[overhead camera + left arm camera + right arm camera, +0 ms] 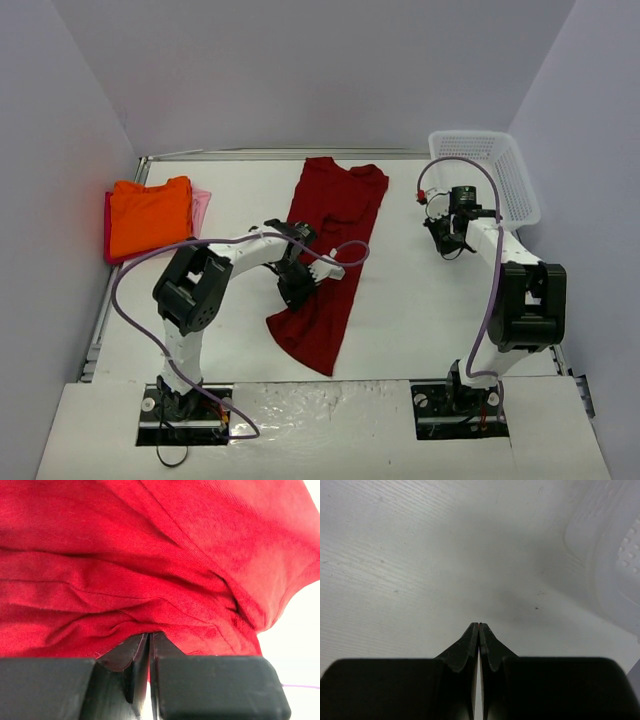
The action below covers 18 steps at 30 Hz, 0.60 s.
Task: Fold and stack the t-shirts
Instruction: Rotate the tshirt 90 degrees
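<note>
The large dark red t-shirt (335, 215) lies lengthwise in the middle of the table, folded narrow, its lower end bunched. My left gripper (297, 285) is down on its lower left part. In the left wrist view the jaws (149, 635) are shut, with a pinch of the red cloth (150, 555) between the tips. The bright orange t-shirt (150, 215) lies folded at the far left, on top of the pale pink one (202, 205), which shows at its right edge. My right gripper (447, 243) is shut and empty over bare table (395, 555); its tips (479, 625) hold nothing.
The white mesh basket (495, 170) stands at the back right, just beyond my right gripper; its edge shows in the right wrist view (615, 570). Purple cables loop off both arms. Grey walls close the table on three sides.
</note>
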Tool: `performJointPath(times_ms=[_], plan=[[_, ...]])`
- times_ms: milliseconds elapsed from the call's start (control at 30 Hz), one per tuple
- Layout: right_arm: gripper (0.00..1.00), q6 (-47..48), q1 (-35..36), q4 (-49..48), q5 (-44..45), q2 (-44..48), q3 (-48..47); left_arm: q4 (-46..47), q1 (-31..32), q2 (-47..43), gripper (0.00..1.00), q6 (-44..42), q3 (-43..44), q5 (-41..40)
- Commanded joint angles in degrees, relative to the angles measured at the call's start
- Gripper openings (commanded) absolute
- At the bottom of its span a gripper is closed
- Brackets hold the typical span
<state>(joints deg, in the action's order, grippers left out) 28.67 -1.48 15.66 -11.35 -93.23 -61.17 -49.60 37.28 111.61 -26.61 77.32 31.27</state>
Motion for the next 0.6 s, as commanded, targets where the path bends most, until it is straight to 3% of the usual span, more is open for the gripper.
performJointPath(times_ms=[0,333,567], plan=[[0.00,0.1,-0.4,1.2,0.3,-0.6,-0.7,0.6,2.3,0.4,0.02,2.0,2.8,3.9],[0.00,0.0,-0.3,1.7,-0.2,-1.7,-0.9,-1.7,4.9,0.5,0.02,1.9,5.3,5.0],[0.00,-0.1,0.2,2.6,-1.2,-3.2,-2.4,-15.6,2.4,-8.4,0.02,-3.7,6.1,4.2]])
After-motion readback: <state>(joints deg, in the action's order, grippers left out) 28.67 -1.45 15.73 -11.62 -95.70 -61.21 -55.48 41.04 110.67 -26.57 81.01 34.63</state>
